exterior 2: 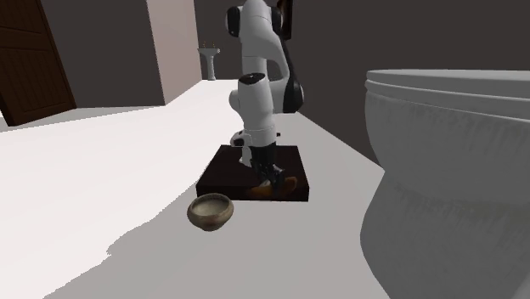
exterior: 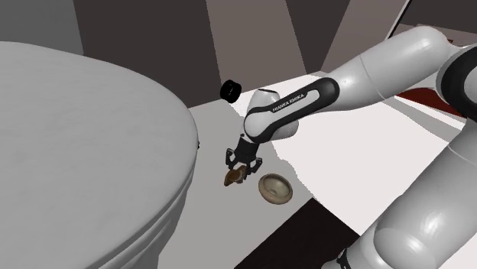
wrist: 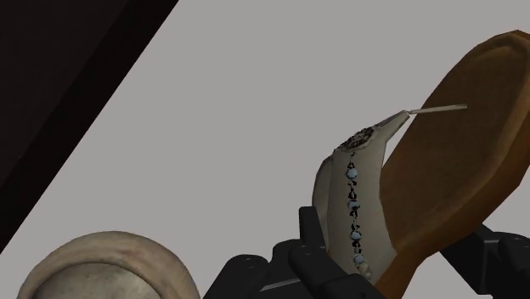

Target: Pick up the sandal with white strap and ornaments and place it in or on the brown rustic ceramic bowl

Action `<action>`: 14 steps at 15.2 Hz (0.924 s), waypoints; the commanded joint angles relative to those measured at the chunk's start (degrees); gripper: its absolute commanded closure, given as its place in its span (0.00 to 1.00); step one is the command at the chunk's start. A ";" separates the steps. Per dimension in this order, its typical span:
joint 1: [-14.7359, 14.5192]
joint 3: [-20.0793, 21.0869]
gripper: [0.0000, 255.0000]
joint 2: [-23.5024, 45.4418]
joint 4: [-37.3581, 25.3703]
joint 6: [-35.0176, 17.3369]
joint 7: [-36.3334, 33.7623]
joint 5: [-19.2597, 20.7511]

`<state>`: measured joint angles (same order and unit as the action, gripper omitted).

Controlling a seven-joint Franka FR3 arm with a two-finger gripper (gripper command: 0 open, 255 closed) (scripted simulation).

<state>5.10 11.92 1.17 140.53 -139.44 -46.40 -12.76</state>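
White floor (exterior 2: pixel 102 170), grey toilet (exterior 2: pixel 450 170), brown door (exterior 2: pixel 30 59), sandal (wrist: pixel 450 170) clasped between fingers (wrist: pixel 307 251)

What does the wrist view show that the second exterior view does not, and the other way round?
Wrist view's own: close detail of the beaded white strap running along the brown-soled sandal. Second exterior view's own: the white Franka arm, its dark box stand, a white toilet, a dark wooden door and a far pedestal sink. Shared: the black two-finger gripper shut on the sandal, with the brownish round bowl nearby.
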 commanded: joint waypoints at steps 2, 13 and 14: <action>2.42 -2.35 1.00 -2.08 2.22 0.56 5.08 -0.28; 11.31 -11.87 1.00 -3.90 3.67 3.23 21.35 2.25; 12.13 -12.74 1.00 -3.71 3.37 3.52 22.77 2.57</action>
<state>16.53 -0.09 -3.20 144.82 -136.32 -24.89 -10.52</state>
